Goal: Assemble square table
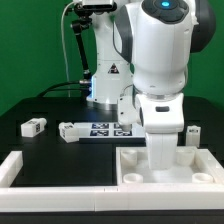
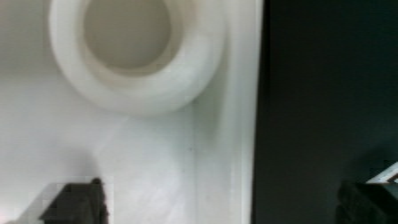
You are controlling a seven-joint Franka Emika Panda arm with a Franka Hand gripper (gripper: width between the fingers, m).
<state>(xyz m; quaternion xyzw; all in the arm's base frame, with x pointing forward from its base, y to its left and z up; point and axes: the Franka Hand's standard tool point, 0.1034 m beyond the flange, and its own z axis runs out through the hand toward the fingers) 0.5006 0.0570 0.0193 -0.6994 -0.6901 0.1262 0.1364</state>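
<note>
the pincer [image 2: 228,196], spread wide and empty over the large white plastic square tabletop [image 2: 178,140], is not closed on its edge.

The exterior camera faces the far edge from just above the bench's [image 1: 50,110] near edge, while the wrist camera looks straight down, very close, onto the tabletop [image 1: 205,166] [image 2: 143,150] both views share.

No words or numbers can be read; a dark triangular sign [image 1: 113,69] marks the arm's base [image 1: 105,88], and black-and-white square tags [image 1: 101,128] pattern the marker board [image 1: 122,135] and the loose legs [image 1: 33,127].
</note>
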